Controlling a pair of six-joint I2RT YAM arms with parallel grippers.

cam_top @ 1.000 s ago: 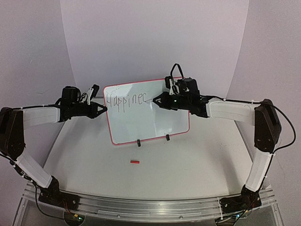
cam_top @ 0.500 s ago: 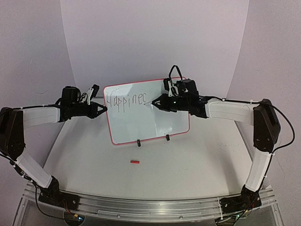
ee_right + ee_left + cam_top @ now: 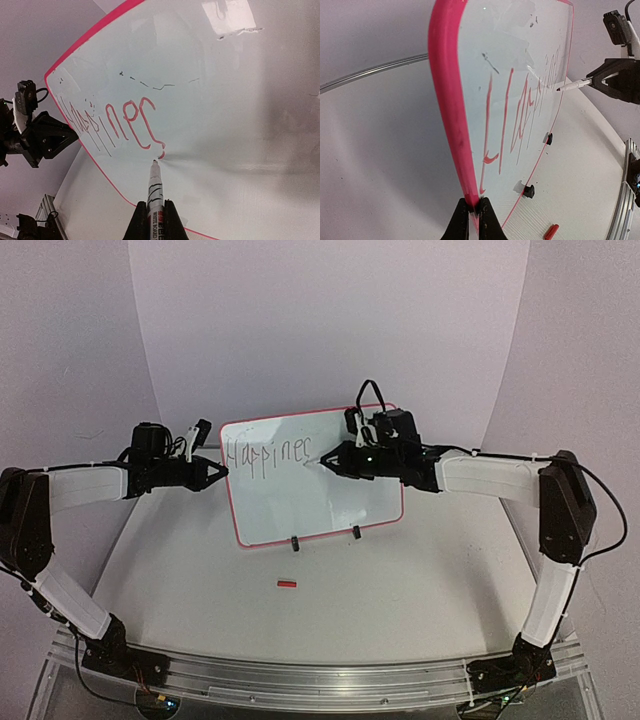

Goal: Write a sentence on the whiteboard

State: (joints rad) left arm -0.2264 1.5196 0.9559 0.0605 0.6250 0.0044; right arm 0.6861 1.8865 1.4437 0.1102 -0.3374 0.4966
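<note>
two robot arms work a whiteboard [image 3: 320, 495] standing upright on its two black feet [image 3: 295, 542] at the middle of a pale table [image 3: 430, 580], w/ a plain curved backdrop [image 3: 330, 330] behind.

the left gripper [image 3: 222, 472] reaches in from the side and is clamped tight on the board's red frame [image 3: 445, 100] at its left edge. in the left wrist view the two fingers [image 3: 462, 220] pinch the rim btwn them.

the right gripper [image 3: 328, 458] comes in from the other side, closed around a marker [image 3: 154, 192] whose barrel runs out btwn the jaws toward the board's face. the marker's tip sits right at the end of the writing, just past the tail of the last letter (whether it actually touches the surface can't be told for sure).

the sentence [image 3: 265, 455] is only partly written: one line across the board's upper left, reading approx "happines", dark in the top view and reddish in both wrist views. the rest of the board's face is unmarked apart from faint smudges near its top.

a small red piece [image 3: 287, 584] lies flat on the table in front of the board, near the feet but apart from them.
</note>
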